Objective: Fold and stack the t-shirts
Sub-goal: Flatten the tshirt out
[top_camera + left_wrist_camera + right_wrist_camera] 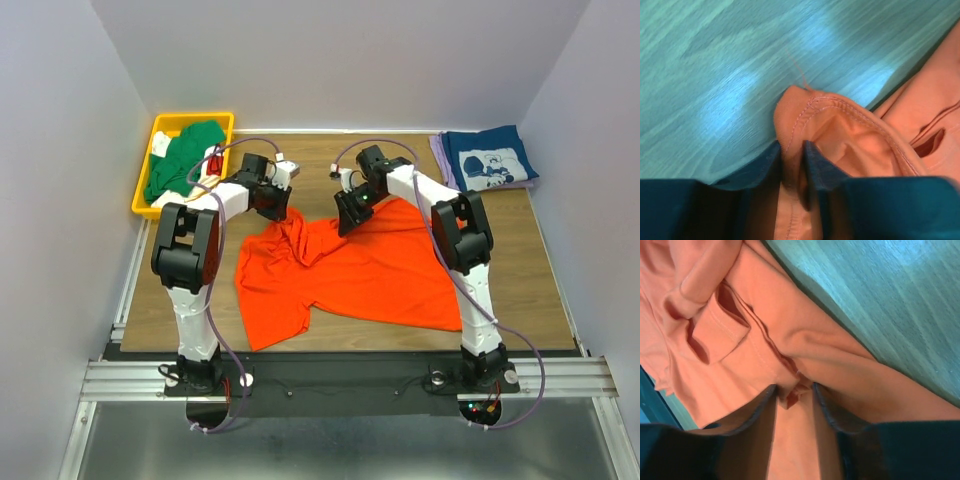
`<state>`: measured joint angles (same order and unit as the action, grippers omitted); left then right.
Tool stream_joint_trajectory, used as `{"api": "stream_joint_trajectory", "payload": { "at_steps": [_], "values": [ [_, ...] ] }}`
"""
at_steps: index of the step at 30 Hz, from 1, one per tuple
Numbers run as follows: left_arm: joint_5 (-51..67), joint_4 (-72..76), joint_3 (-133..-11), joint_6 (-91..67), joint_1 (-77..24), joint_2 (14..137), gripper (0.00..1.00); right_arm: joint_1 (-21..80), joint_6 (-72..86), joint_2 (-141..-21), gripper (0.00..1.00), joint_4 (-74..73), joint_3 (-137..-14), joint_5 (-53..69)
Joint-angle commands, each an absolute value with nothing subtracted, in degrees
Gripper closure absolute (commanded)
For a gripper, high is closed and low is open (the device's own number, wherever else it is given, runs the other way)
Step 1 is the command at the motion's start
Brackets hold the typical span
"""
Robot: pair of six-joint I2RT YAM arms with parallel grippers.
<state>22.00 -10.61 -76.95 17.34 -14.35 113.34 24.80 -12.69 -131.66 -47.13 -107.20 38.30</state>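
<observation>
wooden bench (540, 290), orange shirt (360, 275) mid-bench, unfolded; left claw (793, 152) and right claw (794, 395) each pinch its far edge. navy shirt (490, 160) sits folded far right, green shirt (185, 160) waits in bin (190, 118).

The orange t-shirt (360, 270) is soft, matt cloth, creased, with a stitched hem. The table (545, 270) is smooth wood-grain board with a faint sheen. The yellow bin (195, 117) is glossy plastic, and the front rail (340, 372) is dull brushed metal.
</observation>
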Motion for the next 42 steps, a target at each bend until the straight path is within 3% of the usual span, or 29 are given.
{"api": "stream_joint_trajectory", "payload": {
  "at_steps": [1,4,7,11,16,22,27,31,35,42],
  "values": [
    [20.8,-11.7,-79.5,15.7,-12.7,113.3,0.75,25.5,-13.4,-130.0,0.69,-44.8,-107.3,41.5],
    [20.8,-12.5,-80.5,15.5,-11.7,113.9,0.87,25.5,-15.7,-126.8,0.79,-44.8,-105.0,43.0],
    [20.9,-12.9,-81.0,15.6,-11.1,114.2,0.94,25.4,-17.8,-123.9,0.99,-44.9,-102.0,44.2],
    [20.3,-13.4,-81.1,15.3,-10.2,114.5,1.00,25.5,-21.2,-119.0,0.99,-44.9,-96.5,44.4],
    [20.0,-14.1,-81.0,15.2,-8.9,115.1,1.00,25.6,-26.6,-111.2,0.99,-44.9,-87.6,44.2],
    [24.9,-15.1,-81.2,16.7,-7.2,114.5,1.00,26.7,-31.0,-111.5,0.99,-44.2,-79.8,40.0],
    [42.2,-12.4,-75.7,21.9,-4.9,103.4,0.70,26.7,-28.7,-115.3,1.00,-41.8,-80.3,39.6],
    [44.7,-12.7,-72.7,27.2,-5.2,94.3,0.57,26.8,-27.0,-116.2,0.99,-40.6,-81.1,40.8],
    [40.0,-11.9,-69.9,29.1,-9.7,88.3,0.57,26.6,-24.5,-117.0,0.99,-40.2,-80.9,42.0],
    [22.2,-0.8,-57.2,21.4,-27.6,81.7,0.62,25.9,-18.9,-120.6,0.99,-39.9,-81.6,47.4]
  ]
}}
